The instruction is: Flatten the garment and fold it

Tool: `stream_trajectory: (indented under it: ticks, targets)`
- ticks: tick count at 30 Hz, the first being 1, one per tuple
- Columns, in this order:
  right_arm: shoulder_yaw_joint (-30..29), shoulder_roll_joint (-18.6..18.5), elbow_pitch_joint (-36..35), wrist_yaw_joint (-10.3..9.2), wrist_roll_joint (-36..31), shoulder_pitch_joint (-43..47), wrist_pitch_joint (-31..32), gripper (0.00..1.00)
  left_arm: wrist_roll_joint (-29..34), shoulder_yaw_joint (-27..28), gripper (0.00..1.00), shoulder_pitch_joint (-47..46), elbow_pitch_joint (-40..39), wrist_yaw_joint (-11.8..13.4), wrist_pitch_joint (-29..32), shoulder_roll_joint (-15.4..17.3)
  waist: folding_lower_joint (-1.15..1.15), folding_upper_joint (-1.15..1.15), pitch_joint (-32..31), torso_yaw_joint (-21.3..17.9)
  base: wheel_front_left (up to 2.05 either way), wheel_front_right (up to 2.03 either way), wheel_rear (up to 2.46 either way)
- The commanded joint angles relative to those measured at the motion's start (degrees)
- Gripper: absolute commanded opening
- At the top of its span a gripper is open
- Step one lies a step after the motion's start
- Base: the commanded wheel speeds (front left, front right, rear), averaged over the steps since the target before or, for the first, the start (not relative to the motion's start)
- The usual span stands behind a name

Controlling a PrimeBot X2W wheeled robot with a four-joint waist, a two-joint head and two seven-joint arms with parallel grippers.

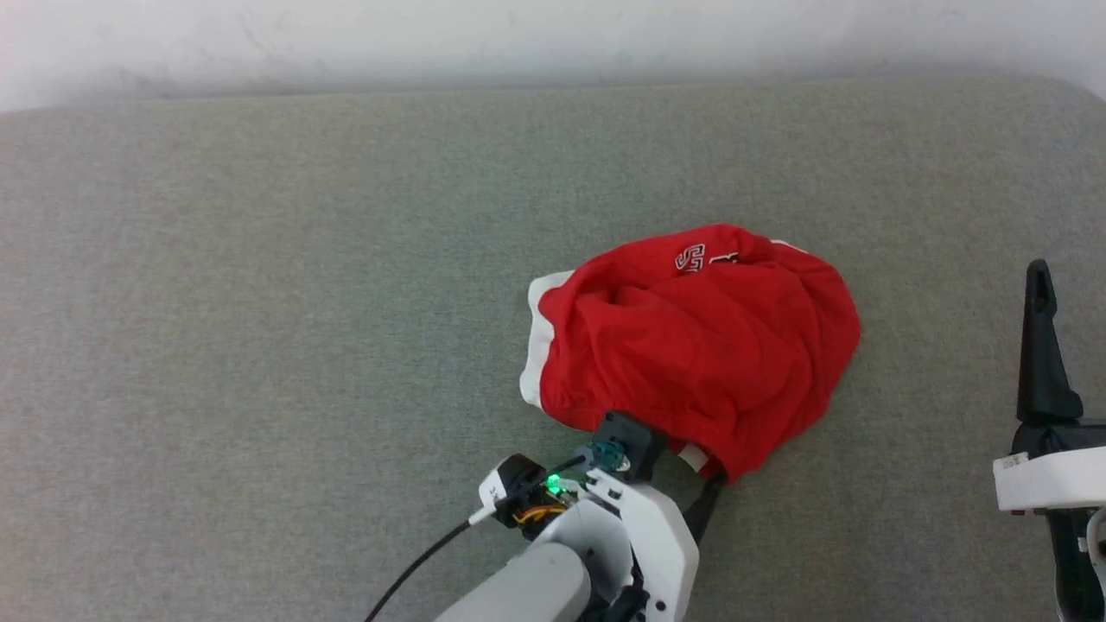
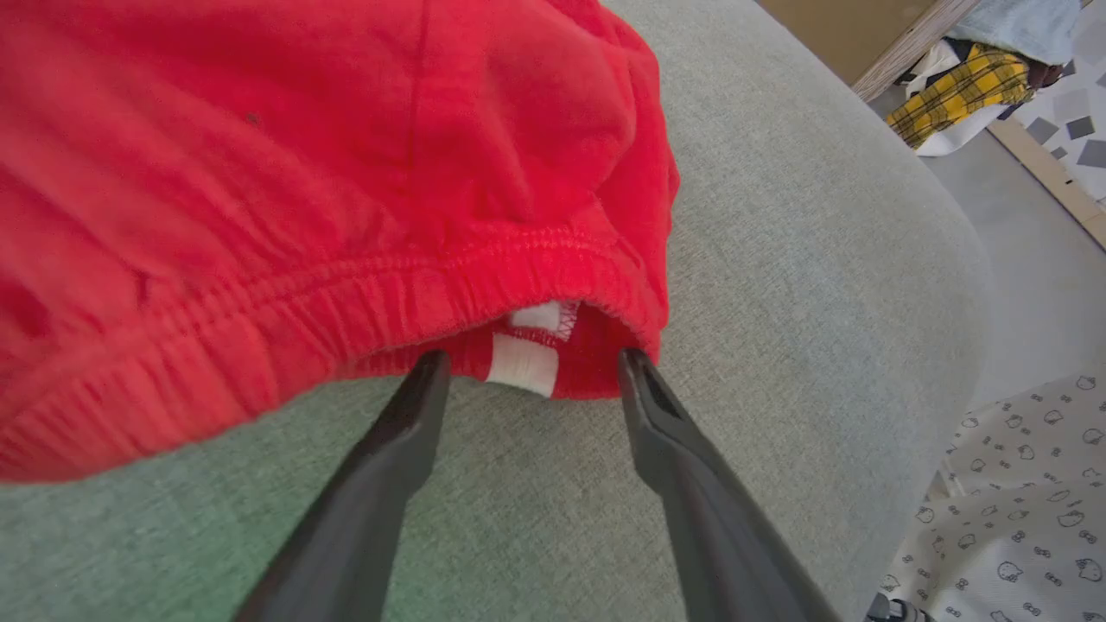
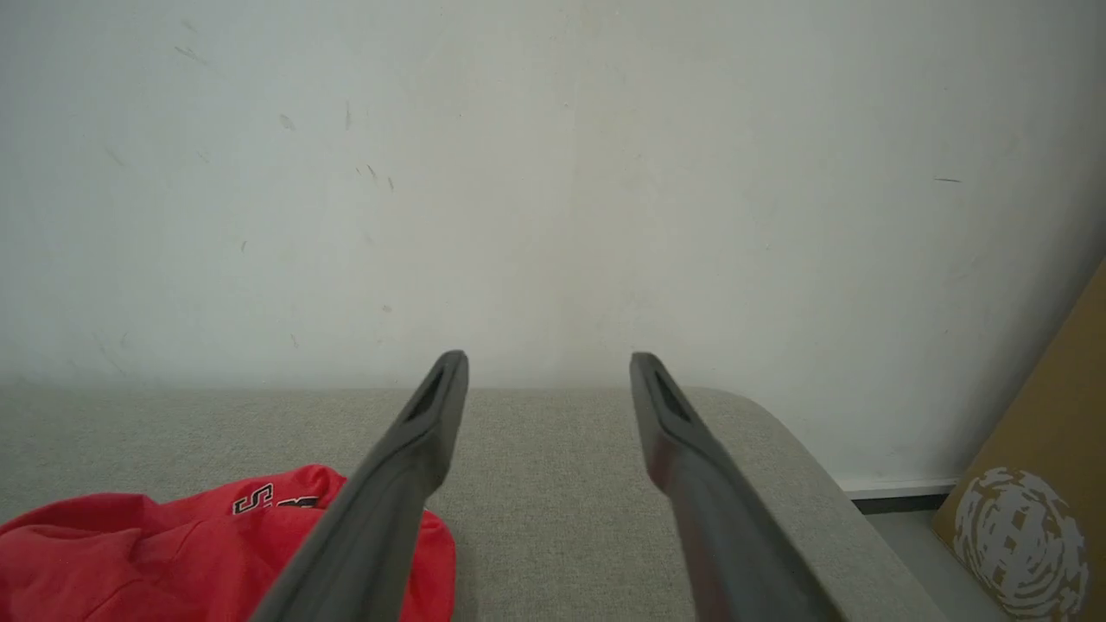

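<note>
1 arm [image 1: 596,553] at garment [image 1: 691,345], jaws wide

grey pad [image 1: 259,302], red shorts [image 1: 691,345] crumpled, rt side

White-and-grey left forearm [image 1: 596,561] carries a black cable [image 1: 423,561], green light [image 1: 550,480], perhaps orange wiring [image 1: 536,515]; fingers [image 2: 380,484] long, dark.

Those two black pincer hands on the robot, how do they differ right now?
The left gripper, with two long dark fingers, reaches the elastic waistband of the crumpled red shorts, one tip either side of a white label. The matching right gripper stands apart from the shorts, off to their side. The left gripper aims at the fabric; the right gripper aims at the pale wall. Both are open, holding nothing.
</note>
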Motion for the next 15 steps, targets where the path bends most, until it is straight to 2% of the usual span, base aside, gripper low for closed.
stream_trajectory:
  ticks: [1, 8, 9, 10, 15]
  targets:
    - [0.05, 0.17, 0.15, -0.05, 0.01, -1.04, -0.32, 1.00, -1.90, -0.56, 1.00, -1.69, 0.40, 0.56, -1.20, -0.29, 0.00, 0.00, 1.66, -1.35, 0.00, 0.00, 0.00]
    - [0.38, 0.17, 0.68, -0.05, -0.09, -1.74, -0.43, 1.00, -6.07, -5.58, 1.00, -4.92, 1.57, 1.32, -2.01, -0.31, 0.00, 0.00, 2.71, -1.31, 0.00, 0.00, 0.00]
    - [0.59, 0.17, 0.81, -0.05, -0.05, -1.90, -0.45, 1.00, -6.28, -6.71, 0.47, -5.49, 2.41, 1.33, -1.76, -0.31, 0.00, 0.00, 2.78, -1.27, 0.00, 0.00, 0.00]
    - [0.82, 0.17, 0.94, -0.05, -0.02, -2.06, -0.49, 1.00, -6.26, -7.96, 0.00, -6.08, 3.48, 1.18, -1.39, -0.31, 0.00, 0.00, 2.81, -1.24, 0.00, 0.00, 0.00]
    - [1.23, 0.17, 1.35, -0.05, -0.17, -2.58, -0.59, 1.00, -8.46, -11.21, 0.00, -7.72, 6.66, 0.61, -1.35, -0.32, 0.00, 0.00, 2.77, -0.98, 0.00, 0.00, 0.00]
